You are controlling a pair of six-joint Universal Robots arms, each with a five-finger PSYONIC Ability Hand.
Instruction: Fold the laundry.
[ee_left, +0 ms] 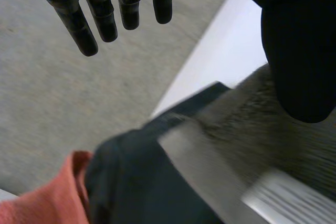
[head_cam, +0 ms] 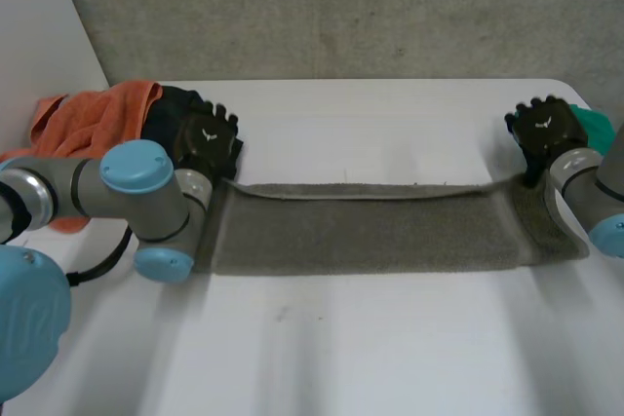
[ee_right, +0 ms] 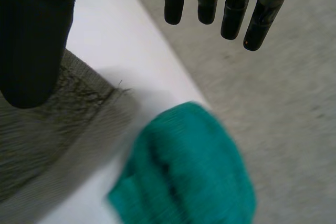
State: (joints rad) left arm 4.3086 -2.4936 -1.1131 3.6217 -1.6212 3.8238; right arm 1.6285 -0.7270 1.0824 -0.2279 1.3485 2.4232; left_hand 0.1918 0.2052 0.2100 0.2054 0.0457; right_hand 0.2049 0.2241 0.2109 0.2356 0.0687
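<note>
- Nearest the camera, the left arm (head_cam: 93, 187) bends at its light-blue elbow cap and reaches across the near left of the white table (head_cam: 390, 348). It ends with the left hand (head_cam: 207, 138) at the far left corner of the grey towel (head_cam: 370, 226).
- In the left wrist view, its fingers (ee_left: 105, 19) hang straight and slightly spread, well apart from the thumb (ee_left: 299, 51). The thumb sits over the towel's corner, and I cannot tell whether it touches the cloth; nothing is pinched.
- At the opposite side, the right arm (head_cam: 585, 192) is cut off by the frame edge, and the right hand (head_cam: 544, 129) is at the towel's far right corner.
- In the right wrist view, its fingers (ee_right: 226, 9) are likewise straight and held away from the thumb (ee_right: 31, 35), which hovers above the towel's edge; contact is unclear.
- The towel lies flat as a long strip across the table between both hands, a pale hem showing along its far edge.
- An orange cloth (head_cam: 93, 119) and a dark garment (head_cam: 168, 109) are bunched just beyond the left hand, partly hidden by it.
- A green cloth (ee_right: 189, 166) lies just beside the towel's right corner, mostly hidden behind the right hand in the head view.
</note>
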